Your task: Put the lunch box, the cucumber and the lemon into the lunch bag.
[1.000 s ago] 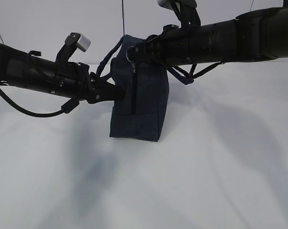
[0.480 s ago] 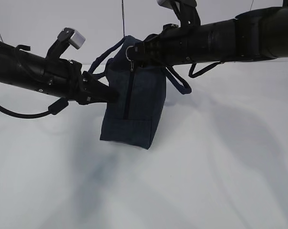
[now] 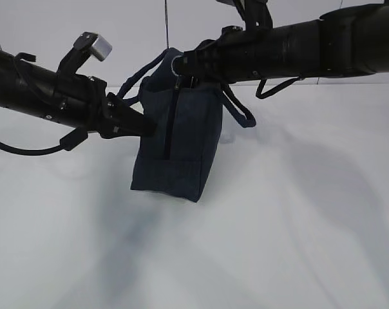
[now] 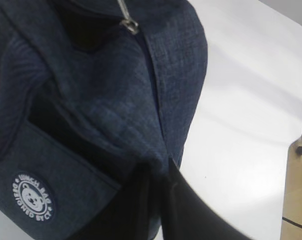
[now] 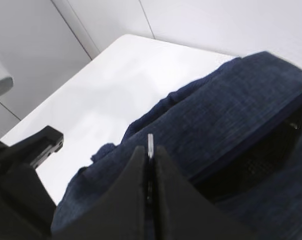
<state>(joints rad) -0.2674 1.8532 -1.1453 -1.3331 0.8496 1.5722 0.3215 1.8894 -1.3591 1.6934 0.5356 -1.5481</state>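
Lunch bag point(image 3: 175, 138) frame center, tilted; left gripper point(image 3: 149, 127) pinching its side fabric, right gripper point(image 3: 179, 66) clamped, probably on ring pull point(image 3: 176, 65), top.

The lunch bag point(image 3: 175, 138) has shifted left and tilted further. The left end effector point(image 3: 149, 127) drew back left, and the right end effector point(image 3: 180, 64) rose slightly.

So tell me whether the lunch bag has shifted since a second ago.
Yes. The lunch bag has moved left above the white table and now tilts.
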